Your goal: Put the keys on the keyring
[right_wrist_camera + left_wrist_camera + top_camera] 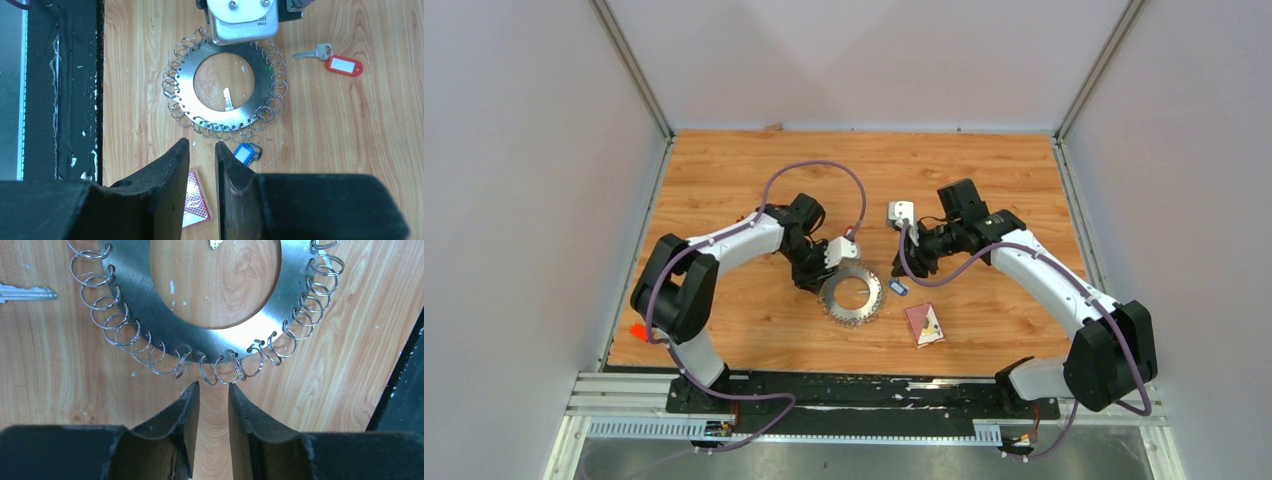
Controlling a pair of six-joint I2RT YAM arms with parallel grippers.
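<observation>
The keyring (852, 296), a grey metal disc with an open centre and a rim of small split rings, lies flat on the wooden table. It also shows in the left wrist view (150, 315) and the right wrist view (182, 87). A bare silvery key (228, 100) lies inside its centre. A blue-tagged key (244, 153) lies by the rim, seen from above too (898, 288). A red-tagged key (342, 65) lies apart from the ring. My left gripper (214, 386) is open a little and empty, tips just short of the rim rings. My right gripper (202, 144) is open a little, empty, hovering beside the blue tag. No green tag shows.
A maroon square card (924, 324) lies near the front, right of the ring, in front of my right fingers (196, 200). A key blade (27, 293) lies left of the ring. The black table edge (60, 100) runs close by. A small red object (637, 330) sits at the left table edge.
</observation>
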